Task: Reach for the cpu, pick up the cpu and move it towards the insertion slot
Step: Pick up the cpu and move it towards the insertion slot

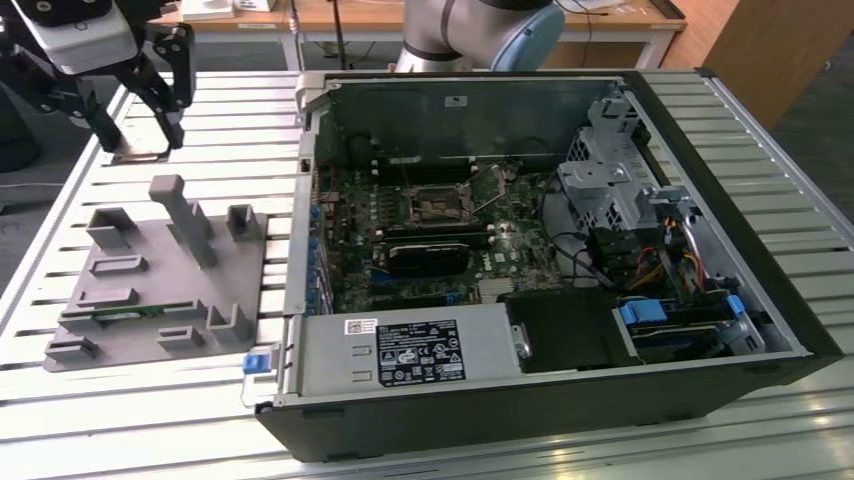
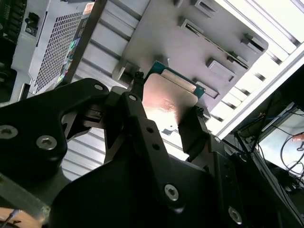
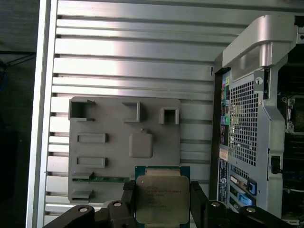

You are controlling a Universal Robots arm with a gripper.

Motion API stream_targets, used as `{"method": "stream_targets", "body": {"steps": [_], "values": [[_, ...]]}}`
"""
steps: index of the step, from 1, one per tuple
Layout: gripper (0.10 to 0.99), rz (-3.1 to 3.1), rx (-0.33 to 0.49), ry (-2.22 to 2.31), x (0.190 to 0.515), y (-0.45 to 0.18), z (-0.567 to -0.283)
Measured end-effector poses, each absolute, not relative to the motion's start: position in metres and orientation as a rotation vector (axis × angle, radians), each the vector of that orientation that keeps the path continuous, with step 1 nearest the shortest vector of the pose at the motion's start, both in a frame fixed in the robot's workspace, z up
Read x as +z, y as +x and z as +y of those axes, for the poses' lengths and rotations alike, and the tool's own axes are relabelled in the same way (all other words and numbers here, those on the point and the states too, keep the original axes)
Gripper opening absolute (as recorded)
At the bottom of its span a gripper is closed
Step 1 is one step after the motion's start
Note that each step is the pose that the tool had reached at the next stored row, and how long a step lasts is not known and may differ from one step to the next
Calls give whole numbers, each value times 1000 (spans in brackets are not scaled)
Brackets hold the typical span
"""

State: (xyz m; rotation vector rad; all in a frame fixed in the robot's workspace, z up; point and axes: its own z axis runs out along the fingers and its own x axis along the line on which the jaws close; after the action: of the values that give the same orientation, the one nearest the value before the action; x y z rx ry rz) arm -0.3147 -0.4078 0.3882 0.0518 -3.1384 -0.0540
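Two fingers point(image 3: 198, 204) — tight on cpu point(image 3: 160, 198)

Slatted metal table point(image 1: 80, 420). Grey tray point(image 1: 147, 290) lies flat on it, just beside the open PC case point(image 1: 747, 230), on the exterior view's left. The tray has several recesses and blocks and one tall post point(image 1: 180, 215) standing upright. A green memory stick point(image 1: 134, 312) sits in a narrow tray slot; it also shows in the first wrist view point(image 3: 102, 179).

Inside the case: long black card point(image 1: 427, 255) across the board, power supply point(image 1: 400, 352) with label at the near side, drive cage point(image 1: 614, 190), and coloured cables point(image 1: 654, 265) on the exterior view's right. A blue latch point(image 1: 258, 362) sits at the case corner. Wooden desk point(image 1: 534, 15) behind.
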Motion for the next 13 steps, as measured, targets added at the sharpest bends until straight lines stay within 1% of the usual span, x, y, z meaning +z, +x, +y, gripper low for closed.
{"method": "stream_targets", "body": {"steps": [13], "values": [[541,-3138,-54,52,388,-293,-408]]}}
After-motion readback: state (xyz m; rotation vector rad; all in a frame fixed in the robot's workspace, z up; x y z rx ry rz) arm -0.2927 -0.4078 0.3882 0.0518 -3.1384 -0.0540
